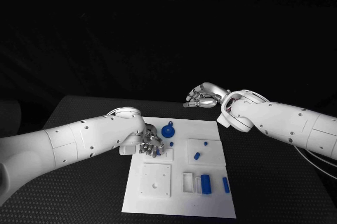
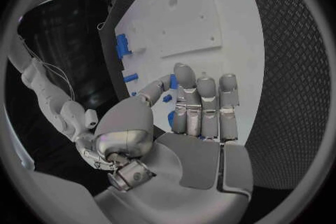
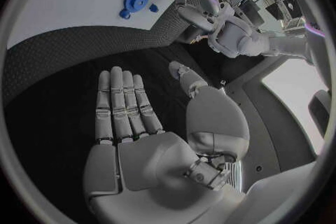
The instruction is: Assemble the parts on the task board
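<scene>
The left robot hand (image 1: 149, 142) hovered fingers-down, holding a small blue part, over the white task board's (image 1: 211, 208) left side, just beside the round blue knobbed part (image 1: 168, 131). The right robot hand (image 1: 202, 97), fingers spread and empty, sat well beyond the board's far edge.

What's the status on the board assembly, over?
Left hand hovering over the task board, small blue part held. Right hand open, off beyond the board. Round blue part beside the left hand. Nothing blocking.
</scene>
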